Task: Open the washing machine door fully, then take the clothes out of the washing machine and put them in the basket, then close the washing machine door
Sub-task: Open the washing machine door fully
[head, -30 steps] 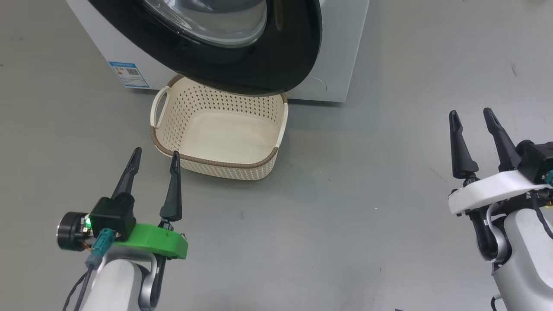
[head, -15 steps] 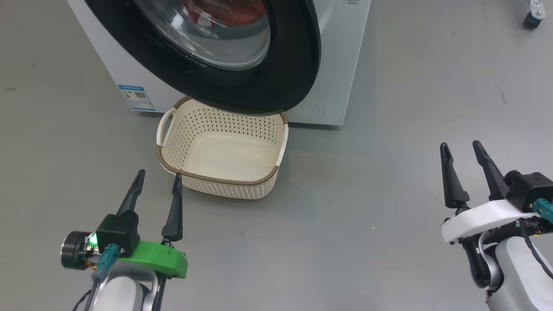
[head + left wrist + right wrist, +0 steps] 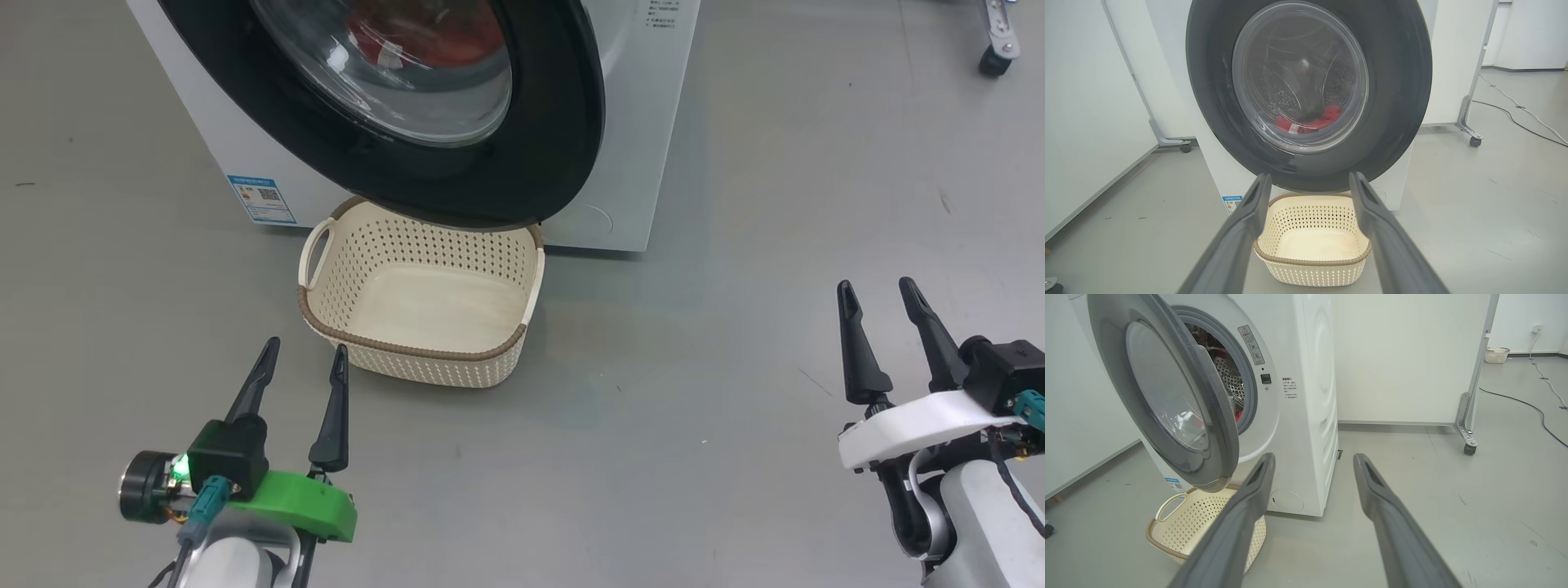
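The drum mouth of the white washing machine (image 3: 641, 163) is screened by its half-swung, glossy black-rimmed washing machine door (image 3: 559, 122); red clothes (image 3: 1327, 113) are seen through the bulging glass. The perforated cream basket (image 3: 408, 347) is partly overhung by it. The left gripper (image 3: 306, 345) and right gripper (image 3: 875, 284) are held spread and empty; a castered partition (image 3: 1466, 412) is seen beyond.

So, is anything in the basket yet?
No, the basket is bare inside; the red clothes show through the glass of the washing machine door.
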